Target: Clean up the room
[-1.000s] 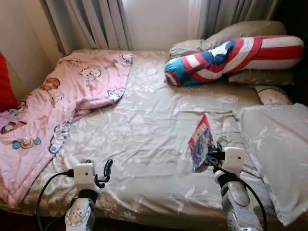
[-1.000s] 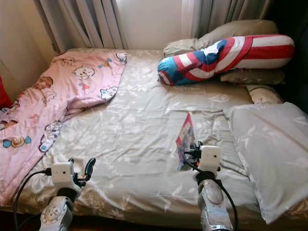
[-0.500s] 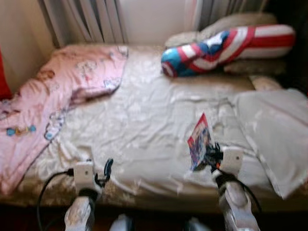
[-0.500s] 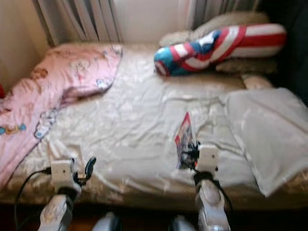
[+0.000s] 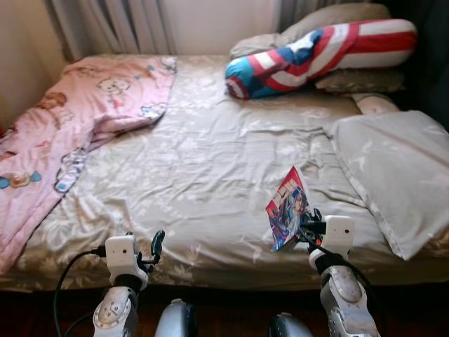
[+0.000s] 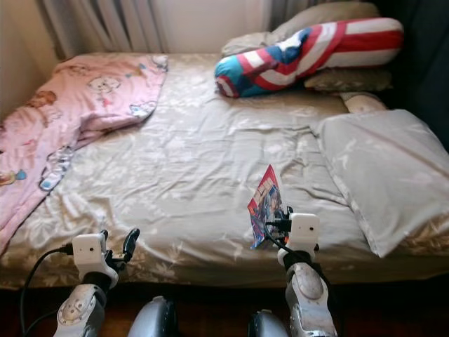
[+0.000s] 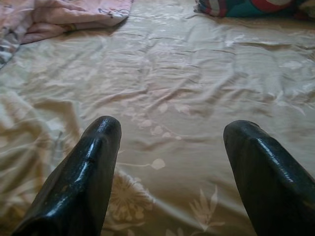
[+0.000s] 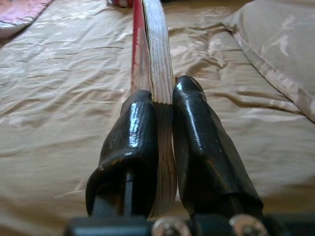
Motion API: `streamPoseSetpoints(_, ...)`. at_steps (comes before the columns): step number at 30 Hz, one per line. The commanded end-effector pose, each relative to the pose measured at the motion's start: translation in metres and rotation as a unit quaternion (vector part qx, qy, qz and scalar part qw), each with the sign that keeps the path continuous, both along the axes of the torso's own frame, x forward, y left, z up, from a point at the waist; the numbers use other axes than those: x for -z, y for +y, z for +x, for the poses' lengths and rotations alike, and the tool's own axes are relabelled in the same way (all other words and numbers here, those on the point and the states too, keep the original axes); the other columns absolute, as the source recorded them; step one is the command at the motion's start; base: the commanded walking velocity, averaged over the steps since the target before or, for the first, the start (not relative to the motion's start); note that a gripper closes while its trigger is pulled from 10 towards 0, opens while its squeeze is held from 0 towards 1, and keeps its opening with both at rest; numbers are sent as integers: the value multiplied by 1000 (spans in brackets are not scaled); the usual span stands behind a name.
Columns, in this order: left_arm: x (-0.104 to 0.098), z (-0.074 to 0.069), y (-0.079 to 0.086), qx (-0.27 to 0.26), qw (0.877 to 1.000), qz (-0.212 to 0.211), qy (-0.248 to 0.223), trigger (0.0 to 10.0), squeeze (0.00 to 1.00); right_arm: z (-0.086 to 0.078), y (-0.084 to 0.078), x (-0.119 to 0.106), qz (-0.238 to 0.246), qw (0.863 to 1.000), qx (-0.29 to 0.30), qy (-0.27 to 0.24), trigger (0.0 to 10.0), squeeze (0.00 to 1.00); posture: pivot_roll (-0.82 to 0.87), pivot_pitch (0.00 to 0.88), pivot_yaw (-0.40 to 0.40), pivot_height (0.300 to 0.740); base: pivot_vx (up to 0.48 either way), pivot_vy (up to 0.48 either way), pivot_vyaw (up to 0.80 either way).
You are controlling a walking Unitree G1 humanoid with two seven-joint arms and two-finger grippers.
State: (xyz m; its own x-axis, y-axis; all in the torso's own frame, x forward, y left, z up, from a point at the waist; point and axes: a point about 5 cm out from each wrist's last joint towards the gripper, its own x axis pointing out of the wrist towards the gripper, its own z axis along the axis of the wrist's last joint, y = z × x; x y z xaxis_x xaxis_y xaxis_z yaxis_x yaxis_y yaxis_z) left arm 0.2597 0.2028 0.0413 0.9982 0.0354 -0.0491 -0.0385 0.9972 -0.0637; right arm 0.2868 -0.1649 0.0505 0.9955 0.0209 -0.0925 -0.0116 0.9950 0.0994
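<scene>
Premises: a bedroom in a private home. A wide bed [image 5: 210, 168] with a beige floral sheet occupies the area ahead of the jaws. A pink cartoon-print blanket [image 5: 63, 133] lies crumpled beyond the left jaws. A red, white and blue striped bolster [image 5: 316, 53] rests on beige pillows at the far side, and a grey pillow [image 5: 393, 175] lies beyond the right jaws. Grey curtains [image 5: 105, 28] hang along the wall behind the bed.

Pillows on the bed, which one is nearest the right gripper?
The flat grey pillow lying at the bed's right edge, just beyond the right gripper; the striped red, white and blue bolster and beige pillows lie at the head.
</scene>
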Motion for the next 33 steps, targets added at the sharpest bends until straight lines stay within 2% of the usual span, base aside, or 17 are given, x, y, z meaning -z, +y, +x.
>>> streamPoseSetpoints(1,1,-3,1,1,1000,1,5,10000,0,6,1,-12,-1,1000,-3,-26,10000,0,-48,114,5,637,0,0,0)
streamPoseSetpoints(25,1,-3,1,10,1000,4,12,10000,0,8,1,-10,0,1000,0,-20,10000,0,-42,119,8,637,268,0,0)
streamPoseSetpoints(33,1,-4,0,15,1000,3,14,10000,0,10,0,-9,9,1000,0,-15,10000,0,-40,124,10,637,0,0,0)
